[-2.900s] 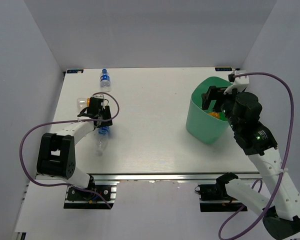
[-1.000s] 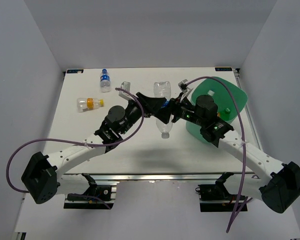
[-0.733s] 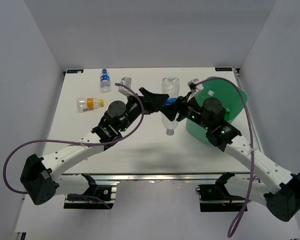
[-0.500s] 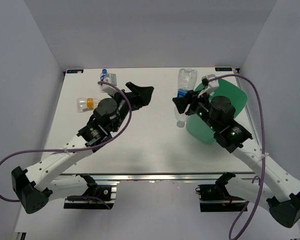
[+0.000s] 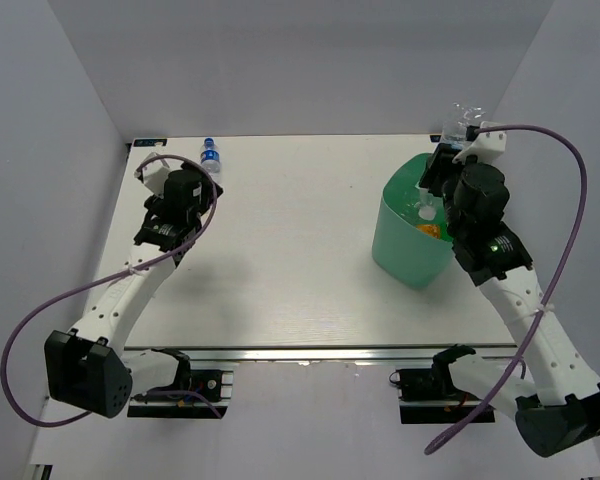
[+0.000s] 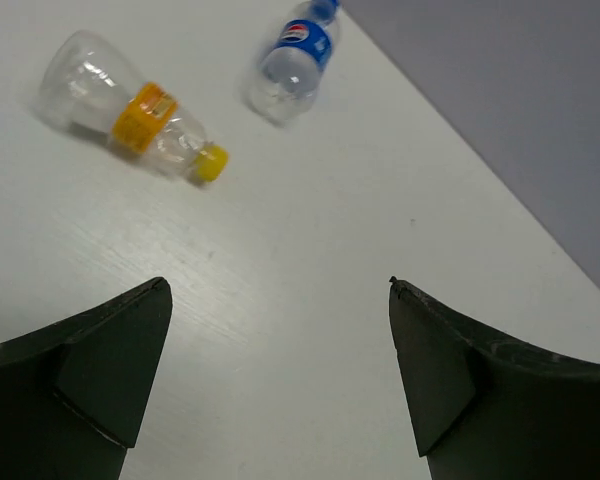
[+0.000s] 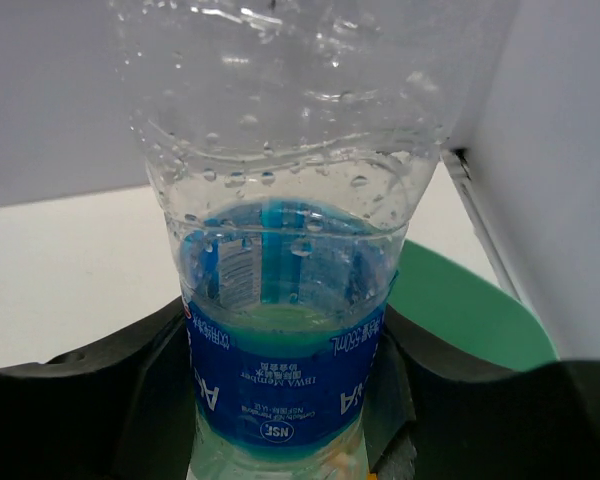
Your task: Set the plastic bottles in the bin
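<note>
The mint-green bin (image 5: pixel 405 250) stands at the right of the top view. Inside it lies one orange thing (image 5: pixel 432 231), too small to tell what it is.

The right gripper (image 7: pixel 280 360) is over the far rim of the bin. Its two fingers squeeze a big clear bottle (image 7: pixel 280 250), one on each side of the blue label. Water drops cling to the inside of this bottle. In the top view its wide end sticks up at the upper right and a white cap shows low down inside the bin's mouth.

The left gripper (image 6: pixel 278 285) is at the upper left of the top view, above the white table (image 5: pixel 280 260). Its fingers are spread wide and grasp nothing.

In the left wrist view two more bottles lie on their sides on the table, near each other but not touching. One is an orange-band bottle (image 6: pixel 130 108) with a yellow cap, at the upper left. The other is a small blue-label bottle (image 6: pixel 292 60) with a blue cap, at the top middle.

So there is one bin and three bottles: one held and two on the table.
</note>
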